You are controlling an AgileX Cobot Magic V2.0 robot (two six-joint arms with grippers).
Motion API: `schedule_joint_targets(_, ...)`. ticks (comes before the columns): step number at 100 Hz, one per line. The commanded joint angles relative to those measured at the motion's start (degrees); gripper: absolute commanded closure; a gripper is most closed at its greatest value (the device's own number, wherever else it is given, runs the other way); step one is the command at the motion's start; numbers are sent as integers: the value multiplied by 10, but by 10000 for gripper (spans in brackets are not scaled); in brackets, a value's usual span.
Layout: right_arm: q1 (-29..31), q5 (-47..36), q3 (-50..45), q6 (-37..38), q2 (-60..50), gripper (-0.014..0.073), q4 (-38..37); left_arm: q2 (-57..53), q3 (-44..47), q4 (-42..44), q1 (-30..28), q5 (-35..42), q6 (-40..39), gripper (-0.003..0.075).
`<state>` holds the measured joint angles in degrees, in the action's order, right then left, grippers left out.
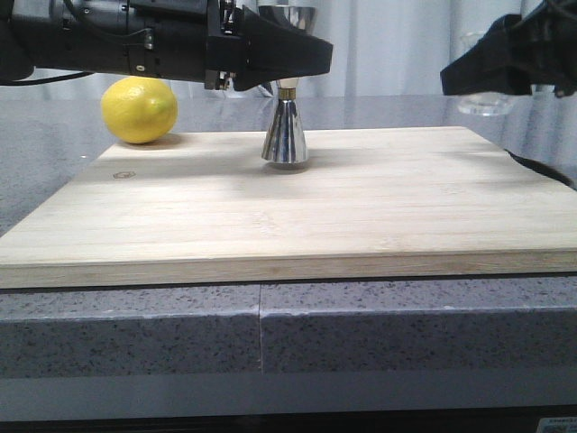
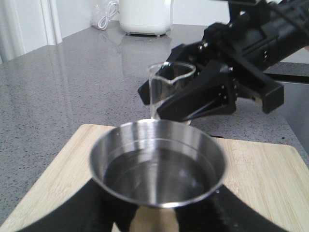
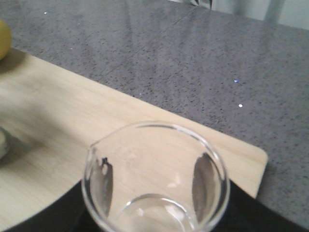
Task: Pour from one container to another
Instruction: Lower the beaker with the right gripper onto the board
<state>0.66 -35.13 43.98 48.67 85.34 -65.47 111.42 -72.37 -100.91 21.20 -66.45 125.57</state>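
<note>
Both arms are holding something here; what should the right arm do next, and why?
Probably lower the glass beaker onto the board's right side and let it go. The right end effector holds it upright, off to the board's right edge, well clear of the jigger's cup, which the left end effector steadies. Tilting now would spill.

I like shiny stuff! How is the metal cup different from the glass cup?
The metal cup is shiny steel you cannot see through; the glass cup is clear. The metal cup stands on the wooden board with the left gripper around its upper half, while the right gripper holds the glass cup up in the air. The metal cup is hourglass-shaped; the glass cup has straight sides and a pouring lip. Both are upright and open on top.
</note>
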Motion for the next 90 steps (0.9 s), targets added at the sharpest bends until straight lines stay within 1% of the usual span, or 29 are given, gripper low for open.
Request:
schedule_joint_targets(1,5,-61,13,-24,1,313,15,-29,-18,-51,6,-64,-1,515)
schedule_joint_targets(16,5,-82,13,-53,32,313,17,-29,-18,-51,6,-64,-1,515)
schedule_joint_targets(27,5,-94,15,-58,51,313,18,-29,-18,-51,6,-64,-1,515)
schedule_joint_targets(34,5,-95,18,-74,62,313,30,-29,-18,-51,6,-64,-1,515)
schedule_joint_targets(47,5,-99,30,-74,82,313,31,-29,-18,-51,6,-64,-1,515)
schedule_joint_targets(72,5,-95,33,-74,83,302,31,-29,-18,-51,6,-64,-1,515)
schedule_joint_targets(77,5,-95,33,-74,83,271,31,-29,-18,-51,6,-64,-1,515)
schedule_joint_targets(90,5,-95,33,-73,82,113,31,-29,-18,-51,6,-64,-1,515)
